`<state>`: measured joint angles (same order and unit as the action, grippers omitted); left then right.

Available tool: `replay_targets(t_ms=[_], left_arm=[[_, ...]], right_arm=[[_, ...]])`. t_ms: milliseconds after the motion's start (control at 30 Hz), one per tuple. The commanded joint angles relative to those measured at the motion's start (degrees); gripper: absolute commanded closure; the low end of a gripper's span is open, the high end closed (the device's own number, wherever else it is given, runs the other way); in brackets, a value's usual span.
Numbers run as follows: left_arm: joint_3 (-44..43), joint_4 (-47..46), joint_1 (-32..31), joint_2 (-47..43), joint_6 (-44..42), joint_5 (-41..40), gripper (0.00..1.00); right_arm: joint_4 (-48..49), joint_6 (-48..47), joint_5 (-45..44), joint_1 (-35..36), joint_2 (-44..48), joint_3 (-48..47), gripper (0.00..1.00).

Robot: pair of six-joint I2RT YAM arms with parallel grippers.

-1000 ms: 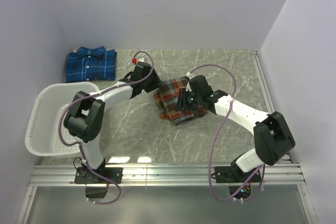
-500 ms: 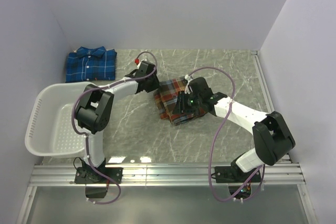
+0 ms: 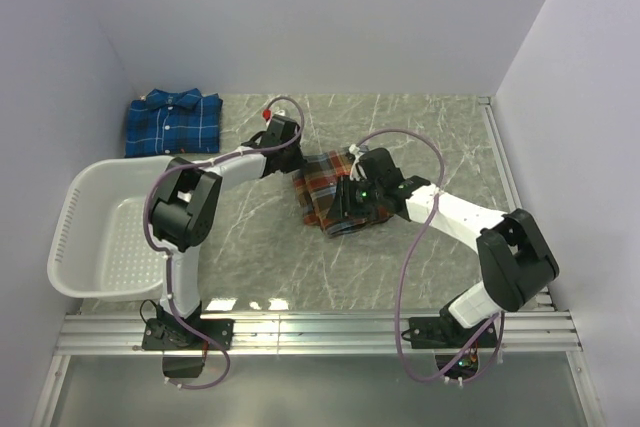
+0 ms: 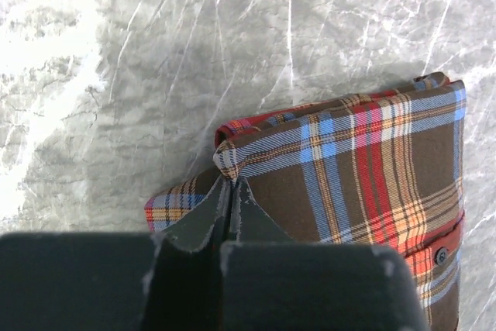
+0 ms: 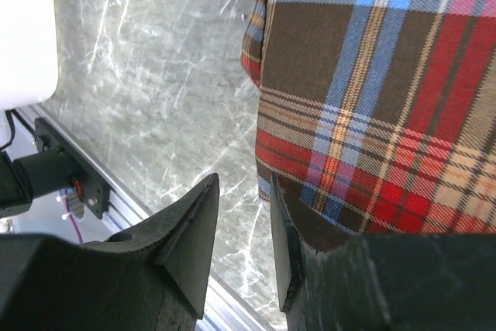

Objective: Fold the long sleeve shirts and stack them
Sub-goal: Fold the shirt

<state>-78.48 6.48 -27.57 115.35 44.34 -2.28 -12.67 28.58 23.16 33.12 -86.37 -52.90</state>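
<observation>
Left wrist view: our left end effector (image 4: 229,195) is clenched on a folded corner of the red plaid shirt (image 4: 364,176), which lies mid tabletop (image 3: 430,127). We judge this grip is for moving it. Our right end effector (image 5: 242,230) stands parted at its hem, hovering above it.

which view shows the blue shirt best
The top external view: the blue shirt lies folded in the far left corner, whole and unobstructed. Both wrist views show the red plaid shirt instead, nothing of the blue one.
</observation>
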Motion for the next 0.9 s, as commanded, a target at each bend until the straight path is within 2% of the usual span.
replay_targets(t_ms=[0,300,567,700,867], left_arm=[[-1.7,-3.7,0.0,-4.8,-2.8,0.7,0.99],[-1.5,-5.4,-0.1,-7.4,-6.2,0.1,1.00],[-2.6,-7.8,-0.1,-3.5,-9.0,-2.0,0.98],[-3.0,-9.3,-0.1,-1.4,-10.5,-4.4,0.92],[-6.3,-9.3,0.0,-2.7,-13.7,-6.8,0.82]], right_arm=[[1.9,-1.1,2.8,0.2,-1.6,-0.1,0.60],[4.2,-0.5,8.4,0.2,-7.9,-0.8,0.60],[7.5,1.5,11.8,0.2,-14.0,-2.1,0.61],[6.7,0.6,12.0,0.2,-12.1,-2.6,0.62],[2.4,-1.7,7.3,-0.1,-4.2,-3.8,0.61]])
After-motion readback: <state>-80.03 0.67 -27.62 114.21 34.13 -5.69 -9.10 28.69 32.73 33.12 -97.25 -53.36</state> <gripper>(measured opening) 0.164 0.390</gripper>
